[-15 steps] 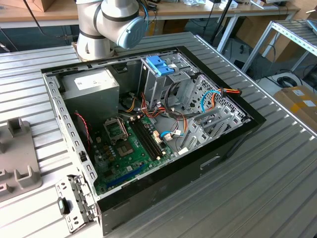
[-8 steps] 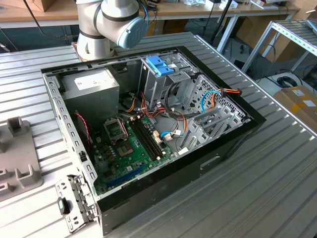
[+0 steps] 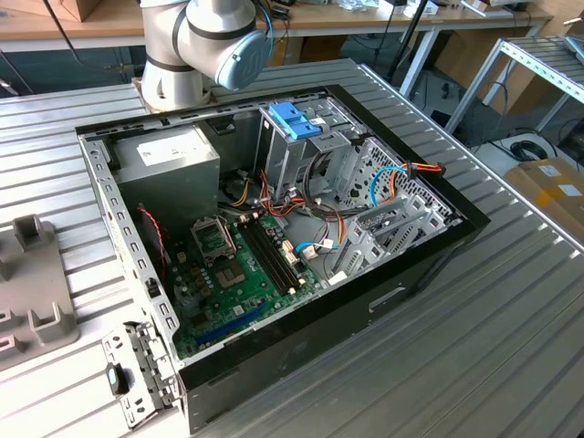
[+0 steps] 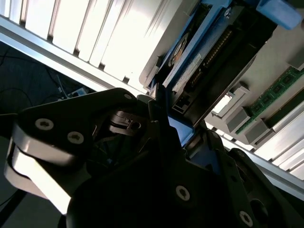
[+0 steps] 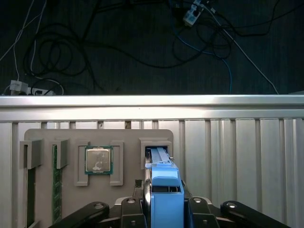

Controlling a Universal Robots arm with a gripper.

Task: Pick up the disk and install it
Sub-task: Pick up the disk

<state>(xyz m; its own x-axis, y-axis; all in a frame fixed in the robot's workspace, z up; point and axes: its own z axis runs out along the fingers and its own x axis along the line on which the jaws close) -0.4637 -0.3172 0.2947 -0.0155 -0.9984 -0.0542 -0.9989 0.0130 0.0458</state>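
**Exterior view, near to far**
- Table (image 3: 493, 347): ribbed aluminium, carrying everything listed below.
- Loose metal bracket (image 3: 137, 370): lay at seven o'clock, just beside the case's near corner.
- Grey fixture tray (image 3: 36, 301): lay at nine o'clock, apart from the case.
- Computer case (image 3: 301, 338): black, open-topped, at centre.
  - Green motherboard (image 3: 237, 265): lay flat inside.
  - Grey power supply (image 3: 169, 160): sat at eleven o'clock of the board.
  - Upright drive cage (image 3: 292, 155): stood at one o'clock of the board and was capped by a blue handle (image 3: 294, 120). Orange, red and blue wires crowded around its foot.
- Arm base (image 3: 178, 82): stood at twelve o'clock, behind the case.

**First wrist view, near to far**
- Gripper (image 5: 166, 194): its black fingers (image 5: 147, 204) were drawn in against both side rails of the disk (image 5: 165, 178), pinching it.
- Disk: stood on edge in its light-blue carrier, with its far end seated in a slot of the fixture tray (image 5: 128, 142).
- Processor (image 5: 99, 159): sat in the neighbouring holder on the tray, just beside the slot.
- Memory sticks (image 5: 56, 185): stood on edge in holders past the processor.
- Table edge: lay beyond the tray.
- Cables (image 5: 118, 52) and a power strip (image 5: 192, 16): lay on the dark floor beyond the table edge.

**Second wrist view**
- Disk (image 4: 199, 52): its flat face and blue rails ran away from the black finger linkages.
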